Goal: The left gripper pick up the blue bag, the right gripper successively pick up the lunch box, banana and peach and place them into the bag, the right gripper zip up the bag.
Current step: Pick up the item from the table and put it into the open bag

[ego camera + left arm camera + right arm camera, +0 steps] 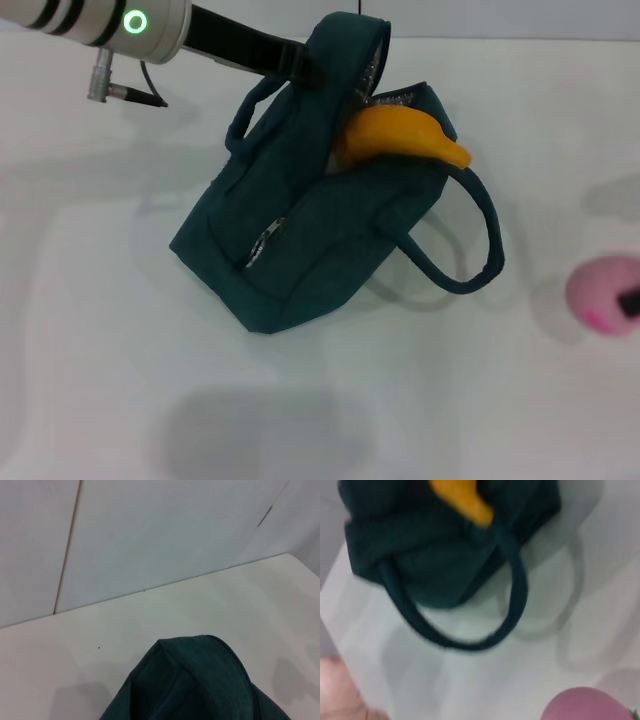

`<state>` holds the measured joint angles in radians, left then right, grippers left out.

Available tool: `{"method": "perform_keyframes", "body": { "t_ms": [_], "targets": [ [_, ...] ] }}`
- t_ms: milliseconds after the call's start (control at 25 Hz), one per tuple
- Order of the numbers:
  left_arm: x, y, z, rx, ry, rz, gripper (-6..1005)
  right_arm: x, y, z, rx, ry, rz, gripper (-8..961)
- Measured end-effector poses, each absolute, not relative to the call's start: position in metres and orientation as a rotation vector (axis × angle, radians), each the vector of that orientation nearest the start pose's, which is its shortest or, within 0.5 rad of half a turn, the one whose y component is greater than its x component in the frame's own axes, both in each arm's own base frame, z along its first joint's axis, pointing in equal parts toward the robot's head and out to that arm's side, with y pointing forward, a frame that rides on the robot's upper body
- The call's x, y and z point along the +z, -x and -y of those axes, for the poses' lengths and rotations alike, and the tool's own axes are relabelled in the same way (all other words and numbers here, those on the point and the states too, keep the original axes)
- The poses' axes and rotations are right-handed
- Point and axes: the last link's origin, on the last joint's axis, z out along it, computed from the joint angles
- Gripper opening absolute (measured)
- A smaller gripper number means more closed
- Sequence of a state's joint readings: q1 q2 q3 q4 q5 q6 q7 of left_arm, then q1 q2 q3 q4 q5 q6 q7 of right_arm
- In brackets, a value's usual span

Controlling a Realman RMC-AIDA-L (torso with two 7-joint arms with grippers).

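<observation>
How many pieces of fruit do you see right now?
2: a yellow banana poking out of the open dark teal fabric bag, and a pink peach held in my right gripper above the white table. The bag may hide more.

A bare test room or lab. A plain white counter (60, 645) fills the frame. White wall panels (165, 535) stand behind it.

No readable text or labels anywhere

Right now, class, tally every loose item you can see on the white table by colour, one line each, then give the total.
Dark teal: 1, the bag
Yellow-orange: 1, the banana, poking out of the bag's opening
Pink: 0, the peach is held in the air by my right gripper
Total: 2
</observation>
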<state>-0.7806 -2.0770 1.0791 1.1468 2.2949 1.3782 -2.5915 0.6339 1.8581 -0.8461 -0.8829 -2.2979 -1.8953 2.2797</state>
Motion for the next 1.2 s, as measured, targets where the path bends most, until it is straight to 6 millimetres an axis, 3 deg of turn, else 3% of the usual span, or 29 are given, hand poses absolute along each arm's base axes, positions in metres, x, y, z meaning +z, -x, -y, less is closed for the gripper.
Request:
{"method": "perform_keyframes", "body": {
  "t_ms": [160,240,360,720,1200],
  "targets": [
    [0.02,0.125,-0.414,-0.233,2.541,1.163,36,0.101,-0.238,-0.341,0.239,2.794,-1.281,29],
    [0.02,0.124,-0.414,-0.235,2.542,1.162,36,0.101,-0.222,-0.344,0.4,2.86,-1.113,29],
    [0.019,0.121,-0.415,-0.236,2.546,1.167,36,0.09,-0.201,-0.35,0.502,2.932,-0.946,29],
    [0.023,0.113,-0.415,-0.235,2.55,1.185,36,0.034,-0.172,-0.375,0.256,3.05,-0.884,30],
    [0.022,0.115,-0.413,-0.221,2.559,1.202,36,0.031,-0.165,-0.396,0.184,2.953,-0.829,30]
  ]
}}
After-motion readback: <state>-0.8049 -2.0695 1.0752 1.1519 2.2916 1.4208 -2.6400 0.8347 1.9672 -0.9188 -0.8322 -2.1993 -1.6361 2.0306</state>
